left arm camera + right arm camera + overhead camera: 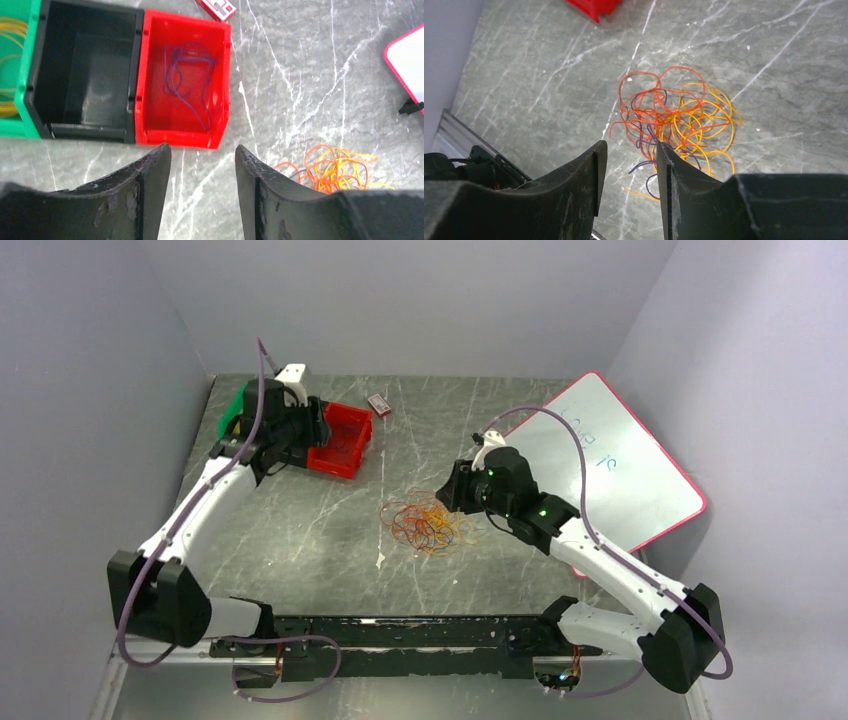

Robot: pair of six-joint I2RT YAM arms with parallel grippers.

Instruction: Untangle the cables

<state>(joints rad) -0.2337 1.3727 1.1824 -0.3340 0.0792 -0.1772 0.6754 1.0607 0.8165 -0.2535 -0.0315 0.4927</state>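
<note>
Cables (425, 525) are heaped in a tangle at the worktop's (300, 530) centre, with the right gripper (630, 150) held beside them, jaws parted and empty. Toward the far left corner, the left gripper (202, 150) is held by a red bin (187, 17), jaws likewise parted and empty.

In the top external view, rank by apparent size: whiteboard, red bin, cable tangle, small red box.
1. whiteboard
2. cable tangle and red bin: too alike to rank
3. small red box
</note>
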